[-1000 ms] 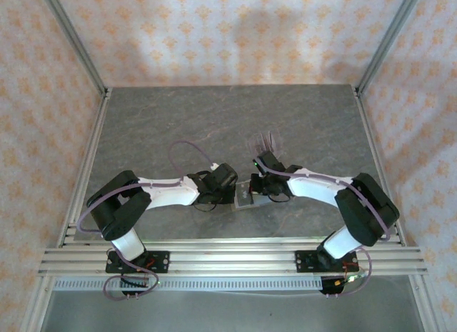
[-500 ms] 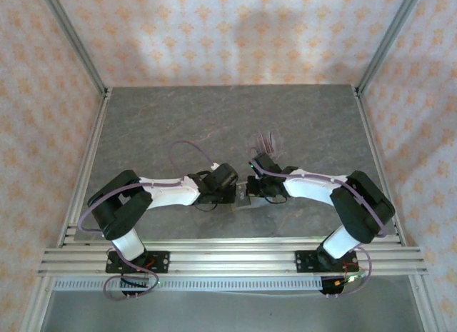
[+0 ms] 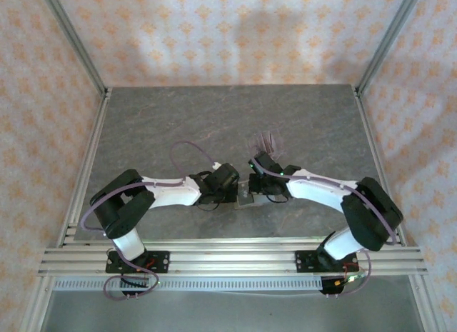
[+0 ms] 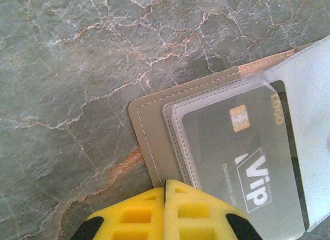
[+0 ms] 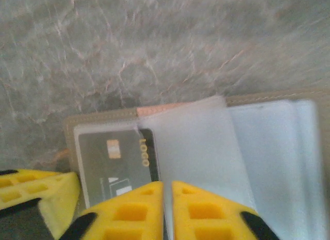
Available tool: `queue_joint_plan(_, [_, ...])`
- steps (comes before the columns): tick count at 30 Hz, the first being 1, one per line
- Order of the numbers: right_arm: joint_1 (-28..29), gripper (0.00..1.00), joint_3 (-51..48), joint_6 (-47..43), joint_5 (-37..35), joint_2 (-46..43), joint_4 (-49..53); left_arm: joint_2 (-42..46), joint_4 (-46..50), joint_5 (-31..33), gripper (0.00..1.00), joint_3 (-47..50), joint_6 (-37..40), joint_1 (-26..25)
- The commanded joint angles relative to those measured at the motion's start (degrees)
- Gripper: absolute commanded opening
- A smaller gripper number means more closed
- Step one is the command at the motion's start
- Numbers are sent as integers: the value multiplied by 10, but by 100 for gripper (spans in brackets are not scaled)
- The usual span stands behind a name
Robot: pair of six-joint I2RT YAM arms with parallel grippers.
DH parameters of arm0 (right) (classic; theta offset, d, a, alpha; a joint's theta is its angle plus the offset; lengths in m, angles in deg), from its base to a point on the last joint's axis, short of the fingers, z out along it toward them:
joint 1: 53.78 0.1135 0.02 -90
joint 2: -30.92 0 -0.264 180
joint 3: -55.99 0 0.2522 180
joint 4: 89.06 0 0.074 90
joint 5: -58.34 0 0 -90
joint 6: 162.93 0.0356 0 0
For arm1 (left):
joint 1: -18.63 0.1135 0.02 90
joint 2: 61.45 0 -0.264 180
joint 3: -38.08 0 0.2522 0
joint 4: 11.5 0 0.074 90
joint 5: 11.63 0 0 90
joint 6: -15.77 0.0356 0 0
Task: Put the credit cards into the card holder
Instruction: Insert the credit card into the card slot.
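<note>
Left gripper (image 4: 165, 186), jaws shut, pins the card holder (image 4: 147, 129) at its nine-o'clock edge. Right gripper (image 5: 166, 186) (barely parted, grip unclear) could drag the clear sleeve (image 5: 191, 142), dislodging the credit card (image 4: 242, 162).

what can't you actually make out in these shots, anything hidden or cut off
left wrist view: the card holder runs off the right edge, and the left gripper covers the grey card's near corner.
right wrist view: blurred, so whether the right gripper pinches the clear sleeve is unclear.
top view: both grippers cover the holder; the clear rack is too small to count cards in.
</note>
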Motion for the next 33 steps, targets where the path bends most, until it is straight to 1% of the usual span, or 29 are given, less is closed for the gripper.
queue_joint_plan(1, [-1, 38, 31, -25, -135, -54, 110, -31, 20, 8, 0, 30, -7, -6])
queue_joint_plan(4, [-2, 50, 24, -22, -181, -67, 135, -31, 15, 7, 0, 31, -10, -6])
queue_joint_plan(5, [-2, 53, 20, -22, -190, -67, 139, -31, 14, 6, 0, 32, -10, -6])
queue_joint_plan(10, [-3, 60, 4, -18, -214, -41, 129, -29, 17, 5, 0, 30, -9, -6])
queue_joint_plan(15, [-4, 59, 5, -15, -223, 5, 116, -24, 23, 7, 0, 29, -8, -6])
queue_joint_plan(21, [-11, 53, 7, -17, -220, 39, 100, -21, 27, 8, 0, 30, -7, -6])
queue_joint_plan(28, [-16, 52, 11, -24, -210, 23, 99, -26, 26, 7, 0, 28, -7, -6])
queue_joint_plan(30, [-27, 53, 21, -35, -192, 9, 100, -27, 26, 6, 0, 28, -7, -6])
queue_joint_plan(33, [-65, 52, 45, -54, -150, -15, 94, -30, 23, 5, 0, 28, -9, -6])
